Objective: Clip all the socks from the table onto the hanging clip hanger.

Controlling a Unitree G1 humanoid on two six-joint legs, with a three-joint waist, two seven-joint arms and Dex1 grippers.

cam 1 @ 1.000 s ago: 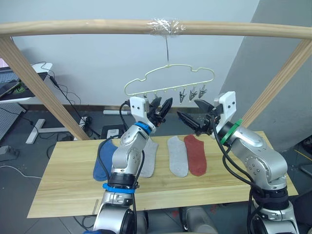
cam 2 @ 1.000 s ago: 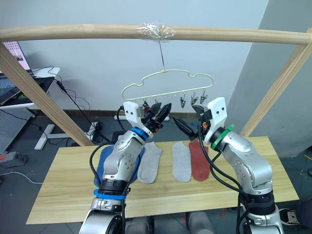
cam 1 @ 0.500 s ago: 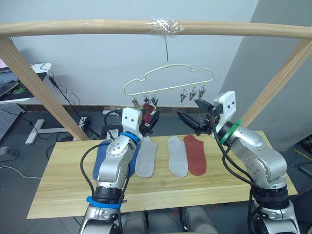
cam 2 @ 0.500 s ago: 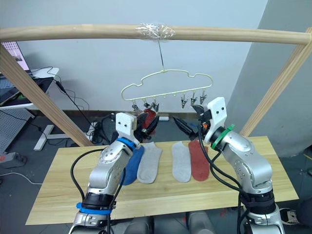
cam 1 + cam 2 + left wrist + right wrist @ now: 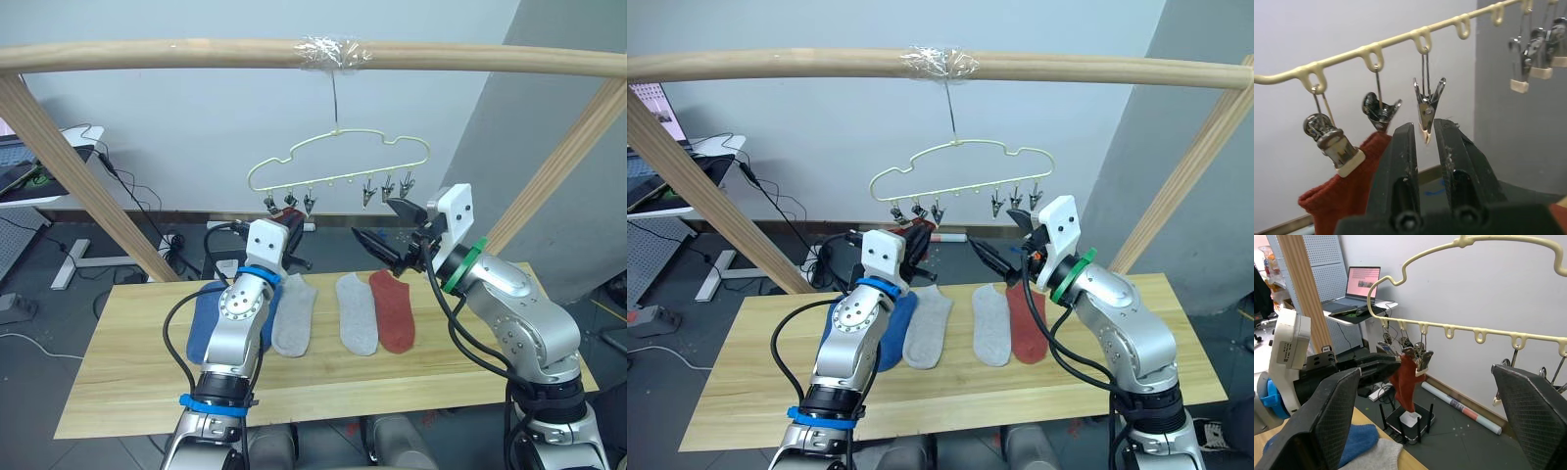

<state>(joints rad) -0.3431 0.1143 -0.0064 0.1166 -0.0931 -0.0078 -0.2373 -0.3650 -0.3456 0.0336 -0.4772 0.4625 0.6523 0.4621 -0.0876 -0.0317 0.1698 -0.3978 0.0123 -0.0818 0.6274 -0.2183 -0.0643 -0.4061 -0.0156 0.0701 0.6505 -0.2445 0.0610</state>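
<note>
the left gripper [image 5: 1423, 142] has let go of the rust-red sock [image 5: 1347, 203]; it seems clipped now beside its narrowly open jaws. right gripper [image 5: 384, 238] wide open.

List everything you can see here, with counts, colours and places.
Wooden pole frame: one, light wood, over the table.
Clip hanger: one, pale yellow-green, hanging from the top pole.
Clips: six, grey metal, in a row under the hanger.
Hanging sock: one, rust-red, on a clip at the hanger's left end.
Blue sock: at least one, on the table, partly behind the left arm.
Grey socks: two, light grey, mid-table.
Red sock: one, rust-red, beside the right-hand grey one.
Table: one, light wood.
Laptop: one, on a desk behind.
Left gripper: black, at the left clips.
Right gripper: black, open, below the right clips.
</note>
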